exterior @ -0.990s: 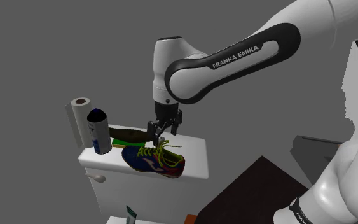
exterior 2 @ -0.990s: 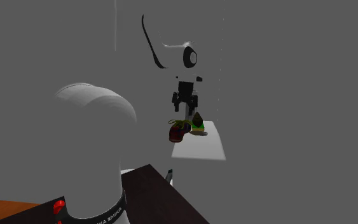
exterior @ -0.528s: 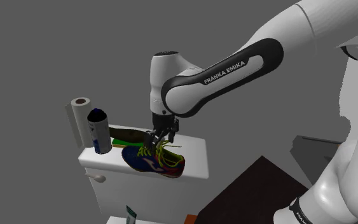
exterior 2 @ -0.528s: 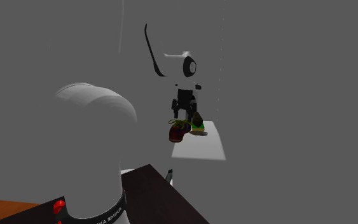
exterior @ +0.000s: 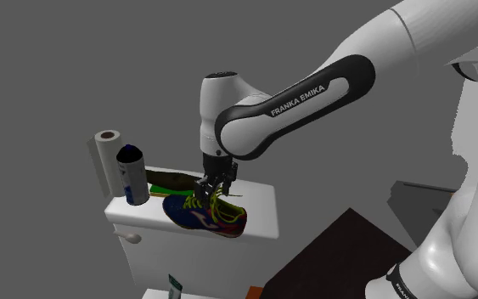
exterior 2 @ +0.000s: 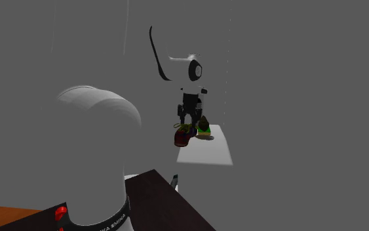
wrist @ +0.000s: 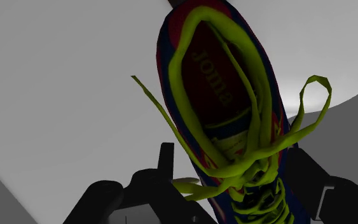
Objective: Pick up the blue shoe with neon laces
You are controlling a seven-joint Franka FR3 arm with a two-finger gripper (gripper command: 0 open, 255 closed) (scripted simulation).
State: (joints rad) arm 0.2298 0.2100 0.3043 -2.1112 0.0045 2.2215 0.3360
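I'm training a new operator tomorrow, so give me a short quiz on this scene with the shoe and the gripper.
1. True or false: the shoe lies on the floor.
2. The gripper is: A) shut on nothing, beside the shoe; B) open, one finger on either side of the shoe; C) raised far above the shoe.
3. Fill in: in the shoulder view, the paper roll stands to the ___ of the can.

Key: 1 false, it lies on the white top; 2 B; 3 left.
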